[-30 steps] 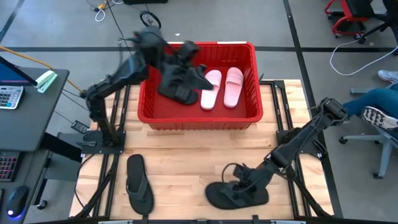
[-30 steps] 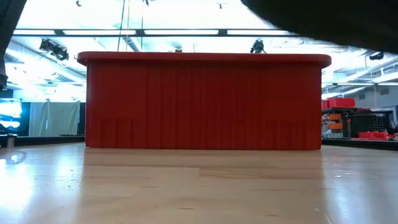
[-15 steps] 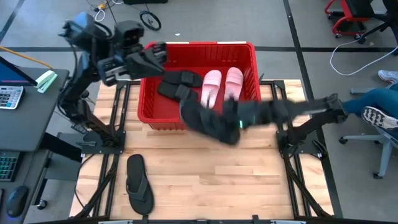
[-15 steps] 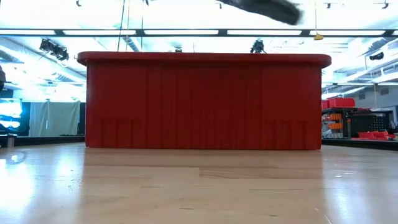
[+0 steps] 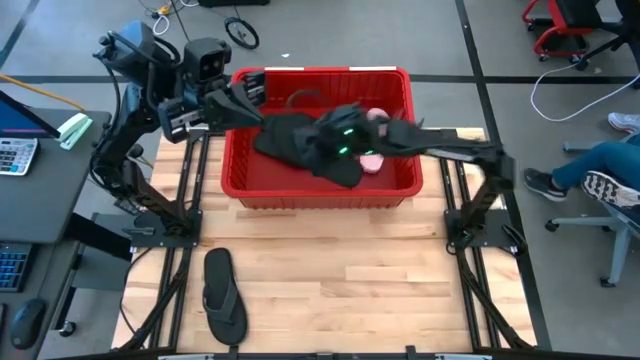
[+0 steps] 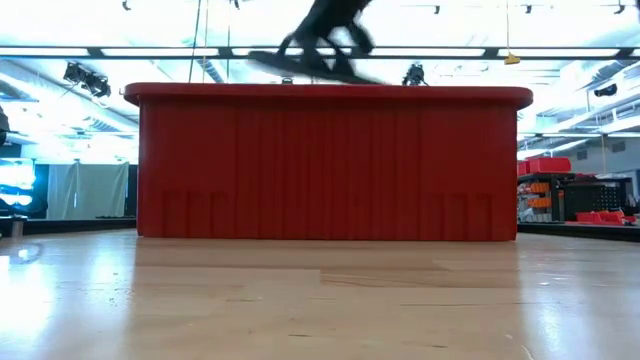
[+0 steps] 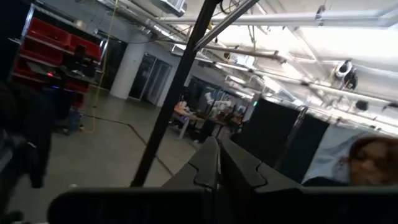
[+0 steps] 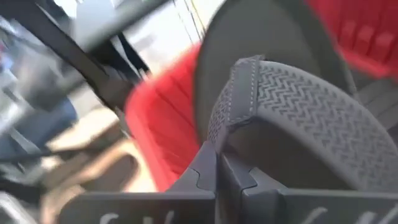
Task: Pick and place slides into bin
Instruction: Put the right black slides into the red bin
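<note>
The red bin (image 5: 320, 187) stands at the table's far middle. My right gripper (image 5: 345, 140) reaches over it from the right, shut on a black flip-flop, which shows just above the bin's rim in the low view (image 6: 310, 65). Black slides (image 5: 278, 135) lie in the bin's left half. The pink slides (image 5: 373, 162) lie to their right, mostly hidden by my arm. A black flip-flop (image 5: 224, 295) lies flat on the table at the near left. My left gripper (image 5: 252, 85) is shut and empty, raised by the bin's far left corner. My right gripper pinches the flip-flop's ribbed V-shaped strap at its edge (image 8: 227, 134), close to where the strap meets the sole (image 8: 267, 37). The flip-flop hangs below the fingers, roughly level, lifted clear above the bin's rim (image 6: 330, 92).
The bin's red front wall (image 6: 330, 165) fills the low view. A desk with a calculator (image 5: 15, 155) stands off the table's left side. A person's legs and shoes (image 5: 600, 180) are beyond the right side. Bare wooden table (image 5: 380, 290) lies in front of the bin.
My right gripper has lifted the black flip-flop off the table's near right and carried it up and toward the far edge, to above the bin. My left gripper has drawn back from over the bin toward the far left, and the black slide that was under it lies in the bin.
</note>
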You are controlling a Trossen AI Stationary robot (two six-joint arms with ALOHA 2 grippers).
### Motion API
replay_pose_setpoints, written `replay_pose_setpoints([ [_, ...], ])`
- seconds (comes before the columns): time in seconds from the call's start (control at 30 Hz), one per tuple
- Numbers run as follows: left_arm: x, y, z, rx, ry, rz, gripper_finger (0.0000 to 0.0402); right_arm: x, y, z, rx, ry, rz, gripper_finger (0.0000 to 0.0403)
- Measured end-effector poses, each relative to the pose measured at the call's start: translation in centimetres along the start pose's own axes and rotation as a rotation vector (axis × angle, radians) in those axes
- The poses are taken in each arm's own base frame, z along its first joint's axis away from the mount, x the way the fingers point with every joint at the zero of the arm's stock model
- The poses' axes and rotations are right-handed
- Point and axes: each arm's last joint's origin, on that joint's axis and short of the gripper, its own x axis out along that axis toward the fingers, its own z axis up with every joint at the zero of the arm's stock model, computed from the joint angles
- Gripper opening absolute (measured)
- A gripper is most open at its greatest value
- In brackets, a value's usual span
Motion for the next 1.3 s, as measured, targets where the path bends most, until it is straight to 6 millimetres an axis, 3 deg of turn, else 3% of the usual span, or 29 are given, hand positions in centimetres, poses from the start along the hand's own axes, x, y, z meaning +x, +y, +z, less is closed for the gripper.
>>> replay_pose_setpoints([
  [0.17, 0.0, 0.2, -0.2, 0.032, 0.017, 0.014, 0.0026, 6.9, -2.1, -2.4, -0.046, 0.13, 0.024, 0.0],
  [0.33, 0.0, 0.2, -0.3, 0.023, 0.031, 0.007, 0.0017, 11.9, -3.2, -5.0, -0.016, 0.242, 0.166, 0.0],
  [0.57, 0.0, 0.4, -0.5, 0.007, 0.049, 0.018, 0.0019, 16.2, -4.0, -8.4, -0.002, 0.338, 0.216, 0.0001],
  [1.0, 0.0, 0.4, -0.5, 0.0, 0.049, 0.017, 0.0021, 16.6, -5.1, -8.1, -0.062, 0.312, 0.207, 0.0035],
  [1.3, 0.0, 0.4, -0.5, 0.0, 0.047, 0.016, 0.0014, 16.9, -6.2, -8.1, -0.099, 0.316, 0.184, 0.012],
])
